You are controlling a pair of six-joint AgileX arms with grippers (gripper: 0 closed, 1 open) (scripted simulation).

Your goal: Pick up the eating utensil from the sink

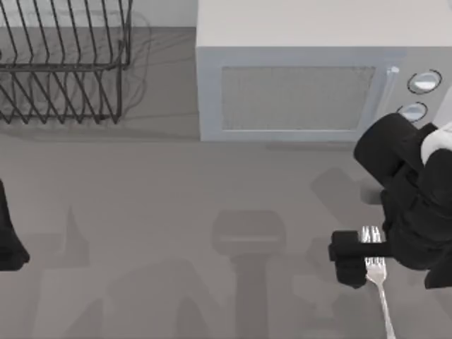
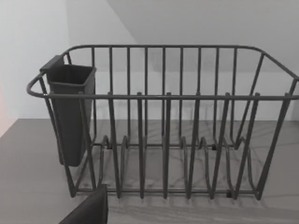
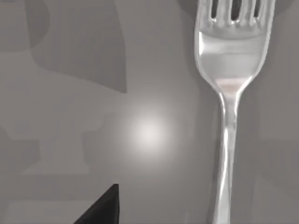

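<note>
Right gripper (image 1: 367,256) over fork (image 1: 380,282), tines partly hidden, grip state unclear, left arm parked.

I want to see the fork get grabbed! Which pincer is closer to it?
The right. The right pincer hangs right over the fork at the table's right side. The left arm sits parked at the far left edge, well away.
</note>
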